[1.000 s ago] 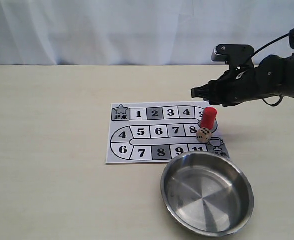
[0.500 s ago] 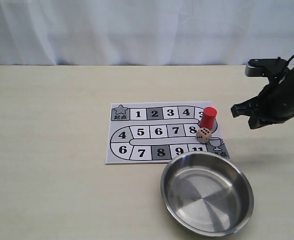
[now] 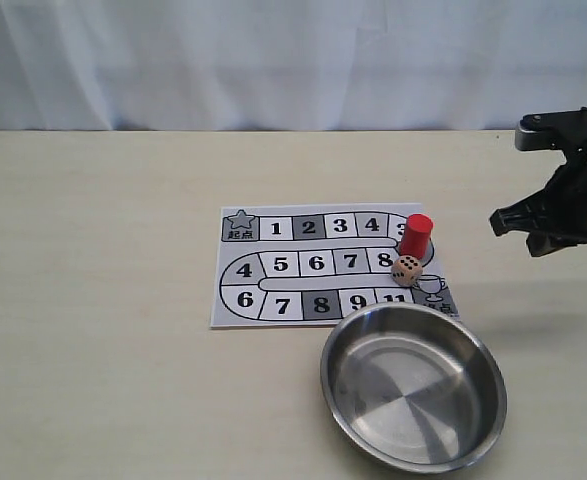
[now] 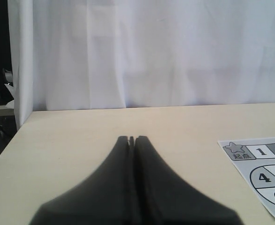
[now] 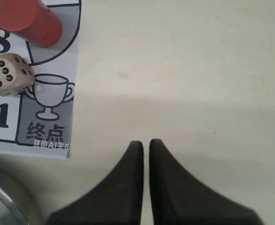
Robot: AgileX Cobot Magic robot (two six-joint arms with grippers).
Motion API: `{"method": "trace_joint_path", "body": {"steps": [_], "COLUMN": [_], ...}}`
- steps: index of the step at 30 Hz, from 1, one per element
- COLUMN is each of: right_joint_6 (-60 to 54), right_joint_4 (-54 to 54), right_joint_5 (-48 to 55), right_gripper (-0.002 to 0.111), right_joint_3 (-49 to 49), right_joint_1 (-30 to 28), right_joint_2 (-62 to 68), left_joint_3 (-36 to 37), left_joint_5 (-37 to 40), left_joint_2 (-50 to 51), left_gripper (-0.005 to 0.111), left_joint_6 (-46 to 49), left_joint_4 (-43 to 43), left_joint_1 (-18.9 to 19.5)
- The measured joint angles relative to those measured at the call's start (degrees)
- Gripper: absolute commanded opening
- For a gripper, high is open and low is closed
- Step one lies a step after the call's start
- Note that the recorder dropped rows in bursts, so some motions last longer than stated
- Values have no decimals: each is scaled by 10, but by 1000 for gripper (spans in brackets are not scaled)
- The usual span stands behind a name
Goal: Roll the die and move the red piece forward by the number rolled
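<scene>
The pale tabletop carries all items, and the printed game board lying flat on it serves as the reference for every position below. The board shows a numbered track that runs from a star square at its far left corner to a trophy square at its near right corner. A round steel bowl sits on the tabletop against the board's near right corner, with its rim covering the board's near edge below square 11. The right gripper is raised off the tabletop, well apart from the board and beyond its right edge. In the right wrist view its jaws stand together except for a thin slit, they hold nothing, and they lie over bare tabletop outside the trophy corner. The left gripper is raised high over the tabletop beyond the board's star-square end; its jaws are pressed together and hold nothing. The red piece stands upright on the board at the right-hand bend of the track, just beyond square 8. The die rests on the board just beside the red piece on its near side, between square 8, square 11 and the trophy square. The die's upward face shows six pips.
</scene>
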Motion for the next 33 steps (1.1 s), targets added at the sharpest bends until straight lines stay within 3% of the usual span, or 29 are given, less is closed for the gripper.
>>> {"method": "trace_joint_path", "body": {"steps": [12, 33], "right_joint_6": [14, 16], "right_joint_4": [0, 0], "right_joint_5": [52, 77], "right_gripper": [4, 4], "right_joint_3": [0, 151], "right_joint_1": [0, 0], "right_joint_2": [-88, -572], "left_joint_3": [0, 0], "left_joint_5": [0, 0], "left_joint_2": [0, 0], "left_gripper": [0, 0], "left_joint_6": [0, 0], "left_joint_4": [0, 0], "left_joint_1": [0, 0]}}
